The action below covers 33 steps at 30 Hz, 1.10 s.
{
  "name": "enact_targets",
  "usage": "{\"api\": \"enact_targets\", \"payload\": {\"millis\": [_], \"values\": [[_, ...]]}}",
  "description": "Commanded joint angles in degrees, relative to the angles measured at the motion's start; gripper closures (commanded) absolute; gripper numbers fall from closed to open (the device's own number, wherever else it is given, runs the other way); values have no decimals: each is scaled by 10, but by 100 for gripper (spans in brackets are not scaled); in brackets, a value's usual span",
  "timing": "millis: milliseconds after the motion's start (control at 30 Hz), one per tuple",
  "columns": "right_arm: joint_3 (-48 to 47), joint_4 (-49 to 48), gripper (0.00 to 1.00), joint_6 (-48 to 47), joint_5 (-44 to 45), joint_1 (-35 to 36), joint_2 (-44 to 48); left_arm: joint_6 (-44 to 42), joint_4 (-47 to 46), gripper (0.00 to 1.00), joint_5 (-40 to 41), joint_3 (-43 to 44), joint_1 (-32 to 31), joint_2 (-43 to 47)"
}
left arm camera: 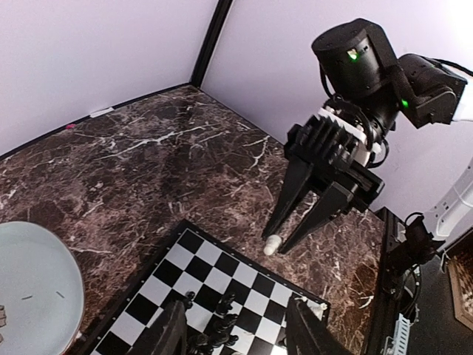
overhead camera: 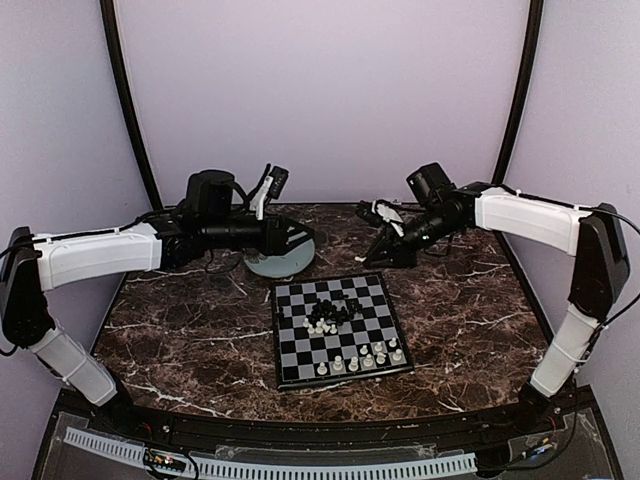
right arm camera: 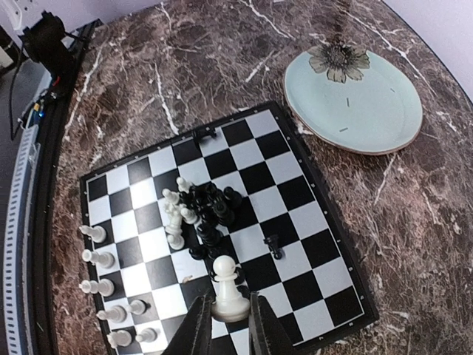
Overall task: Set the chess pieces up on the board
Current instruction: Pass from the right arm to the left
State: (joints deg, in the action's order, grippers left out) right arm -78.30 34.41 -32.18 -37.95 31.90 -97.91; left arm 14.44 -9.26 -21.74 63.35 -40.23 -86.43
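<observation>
Near edge: white row (overhead camera: pixel 360 360) stands upright on the board (overhead camera: pixel 290 352).
Centre: heap (overhead camera: pixel 335 312) of black and cream pieces, unsorted.
Far right corner: right gripper (right arm camera: pixel 228 325) pinches a white pawn (right arm camera: pixel 228 285), axis tilted, above the board; its home rank lies nearward.
Far left: left gripper (left arm camera: pixel 240 333) spread, empty, near the plate (overhead camera: pixel 280 264).

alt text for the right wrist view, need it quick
The right pincer grips a white pawn above the chessboard. A heap of black and white pieces sits mid-board, a row of white pieces lines one edge, and a pale green flowered plate lies beside it.
</observation>
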Motion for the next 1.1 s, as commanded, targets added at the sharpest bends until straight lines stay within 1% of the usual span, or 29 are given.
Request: {"api": "enact_targets", "payload": {"millis": [0,67,167,233,433,533,700,1067], "values": [[-42,-19,81,76,-86,0,-5,36,-68,54,-110,-10,1,-15],[-56,-18,81,86,-99,0,-11,52,-83,56,-144,-10,1,-25],[-72,-17,80,90,-110,2,-18,76,-109,60,-170,-11,0,-41],[-77,-15,80,93,-114,4,-22,90,-118,61,-183,-12,0,-47],[-80,-16,80,96,-112,19,-28,116,-133,56,-213,-9,0,-60],[-89,-10,80,96,-112,28,-31,124,-133,54,-220,-5,0,-66],[-104,0,80,94,-117,39,-37,134,-129,53,-219,-3,-2,-78],[-117,5,80,94,-119,55,-42,138,-127,59,-221,0,-3,-84]]}}
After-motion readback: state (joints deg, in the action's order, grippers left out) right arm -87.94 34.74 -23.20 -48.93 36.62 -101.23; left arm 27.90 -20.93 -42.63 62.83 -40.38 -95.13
